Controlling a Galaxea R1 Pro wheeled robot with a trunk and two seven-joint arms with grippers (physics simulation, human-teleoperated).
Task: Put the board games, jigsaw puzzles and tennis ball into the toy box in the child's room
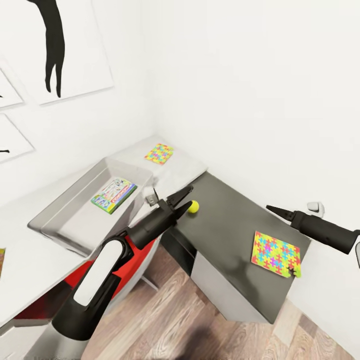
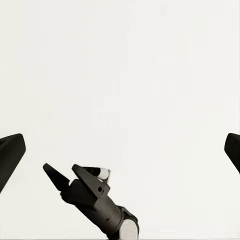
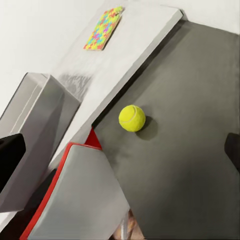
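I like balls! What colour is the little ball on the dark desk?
The tennis ball is bright yellow-green, seen best in the right wrist view.

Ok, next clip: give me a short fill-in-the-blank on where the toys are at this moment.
1. The tennis ball rests on the ____ grey part of the table.
2. The only toy inside the toy box is a ____.
3. The number of jigsaw puzzles lying on the table outside the box is ____.
4. The right gripper, nearest the ball, has its fingers ____.

Missing words: dark; board game; two; open
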